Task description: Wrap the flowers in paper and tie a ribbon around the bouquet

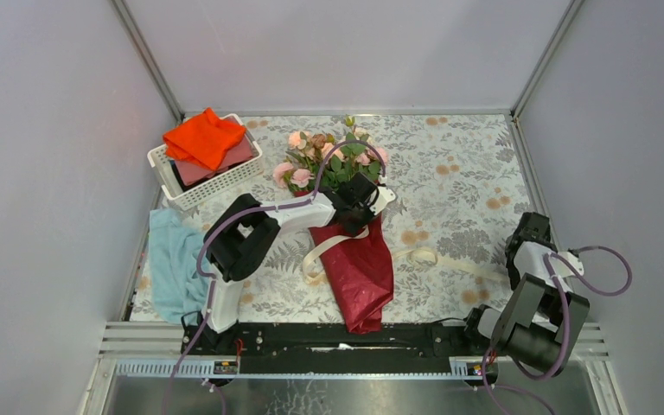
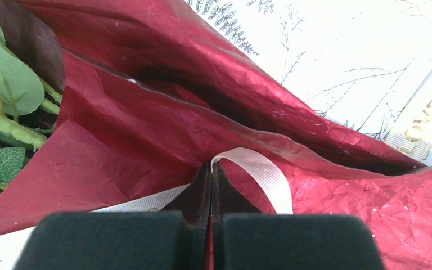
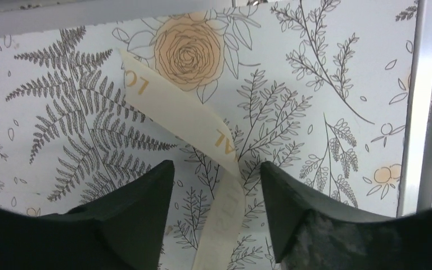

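Observation:
The bouquet lies mid-table: pink flowers point(image 1: 328, 160) rise from a dark red paper point(image 1: 359, 268) cone. A cream ribbon point(image 1: 432, 257) crosses the cone and trails right along the table. My left gripper point(image 1: 372, 203) sits at the cone's top. In the left wrist view it point(image 2: 212, 169) is shut on a loop of the ribbon point(image 2: 264, 174) over the paper point(image 2: 146, 152), with green leaves point(image 2: 5, 84) at left. My right gripper point(image 1: 519, 251) hovers at the right edge. In its wrist view it point(image 3: 216, 174) is open, and the ribbon's point(image 3: 185, 115) printed end lies flat between the fingers, untouched.
A white basket point(image 1: 225, 181) holding an orange cloth point(image 1: 203, 138) stands at the back left. A light blue cloth point(image 1: 173, 259) lies along the left edge. The table's metal rail point(image 3: 427, 112) runs close by the right gripper.

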